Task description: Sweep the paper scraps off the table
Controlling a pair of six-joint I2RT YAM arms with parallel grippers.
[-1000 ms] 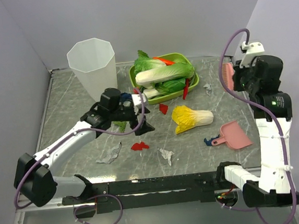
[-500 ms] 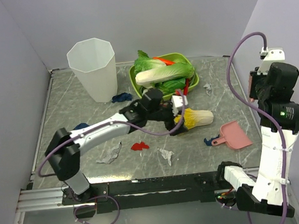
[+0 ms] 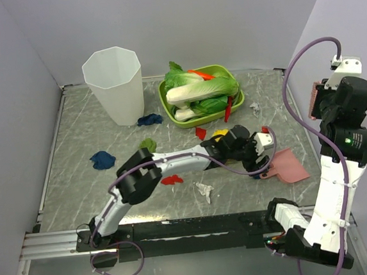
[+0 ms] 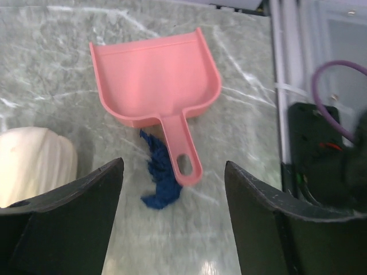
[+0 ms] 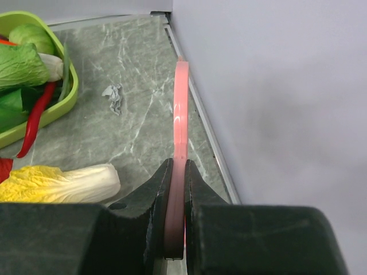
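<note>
One elongated blue scrap (image 4: 159, 184) lies alongside the dustpan handle (image 4: 180, 148), beneath the wide-open, empty left hand (image 4: 173, 172)

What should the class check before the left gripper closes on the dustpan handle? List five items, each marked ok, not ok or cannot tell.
1. The left gripper open: ok, jaws stand wide.
2. The dustpan with its handle between the fingers: ok, as the left wrist view shows.
3. The handle free of clutter: not ok, a blue scrap touches it.
4. The cabbage clear of the near finger: cannot tell.
5. The right gripper shut on the brush: ok.
</note>
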